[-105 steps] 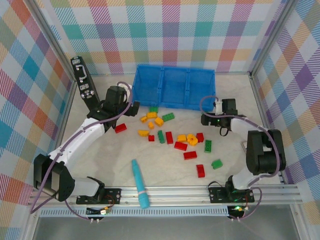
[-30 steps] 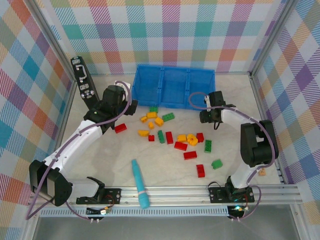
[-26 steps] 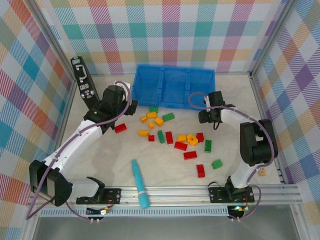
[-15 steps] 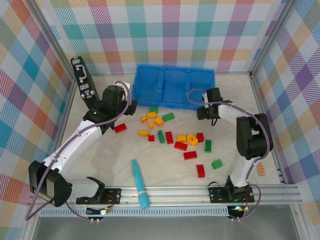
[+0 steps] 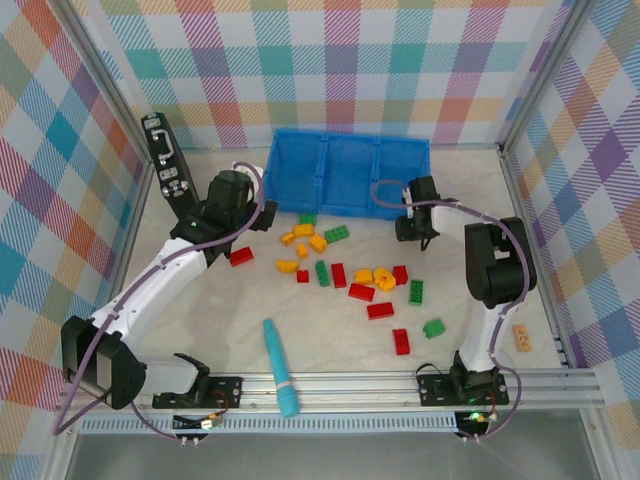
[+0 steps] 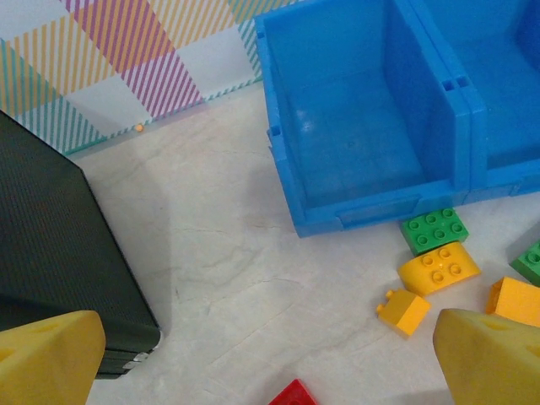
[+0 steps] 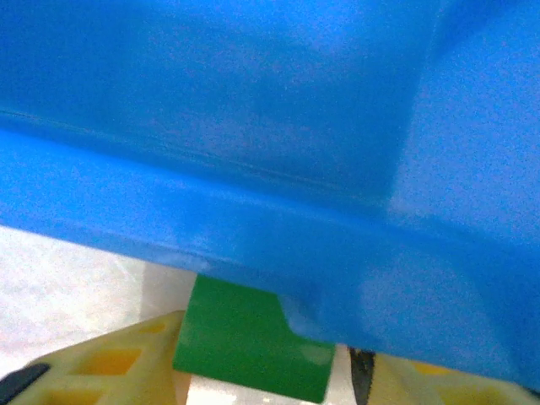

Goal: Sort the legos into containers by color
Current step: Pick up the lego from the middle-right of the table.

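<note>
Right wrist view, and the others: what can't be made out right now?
Right wrist: the blue bin wall, close and blurred, hides the compartments and the top of the green lego.
Top external: the right end effector covers that lego.
Left wrist: a red lego is cut by the bottom edge.

Bin (image 7: 253, 126): blurred, both ends cut off.
Green brick (image 7: 245, 342): upper part hidden behind bin rim.
Right fingers (image 7: 101, 371): bases cut off.
Red brick (image 6: 295, 395): one corner showing, rest cut off.
Black box (image 6: 51, 253): cut off at picture edge.
</note>
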Controlling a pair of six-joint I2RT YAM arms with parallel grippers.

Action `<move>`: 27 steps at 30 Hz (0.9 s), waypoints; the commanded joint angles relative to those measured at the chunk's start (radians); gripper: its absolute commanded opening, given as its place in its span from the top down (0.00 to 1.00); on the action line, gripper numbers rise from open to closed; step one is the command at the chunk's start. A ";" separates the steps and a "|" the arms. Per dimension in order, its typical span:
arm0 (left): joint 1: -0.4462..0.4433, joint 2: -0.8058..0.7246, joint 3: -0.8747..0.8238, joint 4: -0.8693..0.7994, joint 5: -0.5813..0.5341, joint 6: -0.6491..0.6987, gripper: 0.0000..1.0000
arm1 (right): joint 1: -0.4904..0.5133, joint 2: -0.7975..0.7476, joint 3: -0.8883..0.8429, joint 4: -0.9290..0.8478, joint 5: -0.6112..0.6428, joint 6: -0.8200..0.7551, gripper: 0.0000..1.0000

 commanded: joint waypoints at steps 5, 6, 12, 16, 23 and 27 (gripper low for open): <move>-0.011 0.026 0.048 -0.025 -0.014 0.010 0.00 | 0.008 0.025 0.019 -0.013 0.018 0.002 0.61; -0.012 0.031 0.050 -0.024 -0.014 0.010 0.00 | 0.007 0.025 0.019 -0.013 0.020 0.004 0.63; -0.021 0.051 0.066 -0.026 -0.020 0.013 0.00 | 0.007 0.022 0.015 -0.020 0.018 0.002 0.70; -0.025 0.034 0.054 0.008 -0.015 0.028 0.00 | 0.006 0.004 0.001 -0.038 0.038 -0.011 0.74; -0.026 0.029 0.046 0.022 0.009 0.048 0.00 | 0.006 -0.068 -0.057 -0.080 0.052 0.001 0.76; -0.026 0.040 0.049 0.025 0.016 0.056 0.00 | 0.006 -0.126 -0.087 -0.099 0.051 0.007 0.76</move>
